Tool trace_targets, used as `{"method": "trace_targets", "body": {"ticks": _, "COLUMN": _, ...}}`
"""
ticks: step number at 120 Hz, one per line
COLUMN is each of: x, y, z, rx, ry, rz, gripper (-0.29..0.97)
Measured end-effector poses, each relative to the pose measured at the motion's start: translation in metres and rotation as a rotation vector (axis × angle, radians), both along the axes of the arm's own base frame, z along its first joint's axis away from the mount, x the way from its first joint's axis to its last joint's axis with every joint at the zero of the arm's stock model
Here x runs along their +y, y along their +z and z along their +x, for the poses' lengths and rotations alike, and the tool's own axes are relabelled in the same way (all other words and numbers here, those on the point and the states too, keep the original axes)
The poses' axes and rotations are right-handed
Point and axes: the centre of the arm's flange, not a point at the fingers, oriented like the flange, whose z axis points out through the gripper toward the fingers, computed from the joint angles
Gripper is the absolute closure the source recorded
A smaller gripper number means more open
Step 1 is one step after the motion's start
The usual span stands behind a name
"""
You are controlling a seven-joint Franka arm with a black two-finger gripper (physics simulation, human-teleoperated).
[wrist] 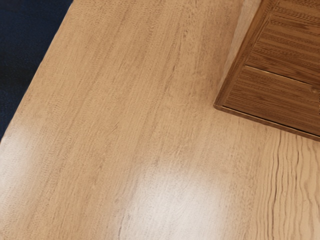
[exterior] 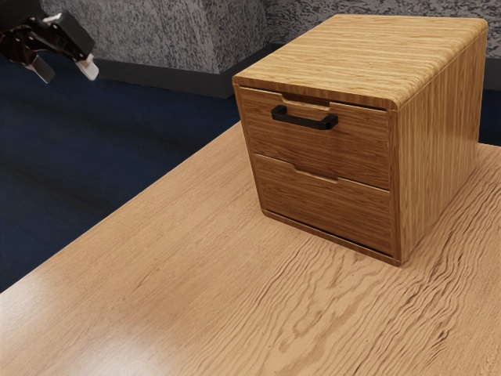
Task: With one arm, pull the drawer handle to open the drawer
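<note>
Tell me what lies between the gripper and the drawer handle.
Nothing stands there. In the exterior view only open air, over dark floor and bare table, separates the open gripper from the handle.

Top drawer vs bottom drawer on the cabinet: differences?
The top drawer carries a black bar handle; the bottom drawer has none. The top drawer sits just under the top of the cabinet; the bottom drawer sits at its base, near the table. Shared: same wood grain, a notch in the upper edge, both shut flush.
</note>
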Motion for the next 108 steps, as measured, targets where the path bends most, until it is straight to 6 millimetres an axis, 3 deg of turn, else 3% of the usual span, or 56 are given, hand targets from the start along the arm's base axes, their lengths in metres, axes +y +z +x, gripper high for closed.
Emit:
{"method": "trace_targets", "body": {"ticks": 21, "x": -0.086, "y": 0.013, "z": 0.002, "rx": 0.011, "ry": -0.173, "rz": 0.068, "gripper": 0.02}}
{"method": "trace_targets", "body": {"ticks": 32, "x": -0.116, "y": 0.0, "z": 0.012, "rx": 0.073, "ry": -0.398, "rz": 0.143, "gripper": 0.02}}
{"method": "trace_targets", "body": {"ticks": 64, "x": -0.129, "y": -0.081, "z": 0.057, "rx": 0.228, "ry": -0.876, "rz": 0.264, "gripper": 0.02}}
{"method": "trace_targets", "body": {"ticks": 78, "x": -0.163, "y": -0.096, "z": 0.075, "rx": 0.229, "ry": -1.076, "rz": 0.363, "gripper": 0.02}}
{"method": "trace_targets", "body": {"ticks": 94, "x": -0.203, "y": -0.116, "z": 0.082, "rx": 0.234, "ry": -1.272, "rz": 0.48, "gripper": 0.02}}
{"method": "trace_targets", "body": {"ticks": 108, "x": -0.223, "y": -0.119, "z": 0.093, "rx": 0.199, "ry": -1.386, "rz": 0.605, "gripper": 0.02}}
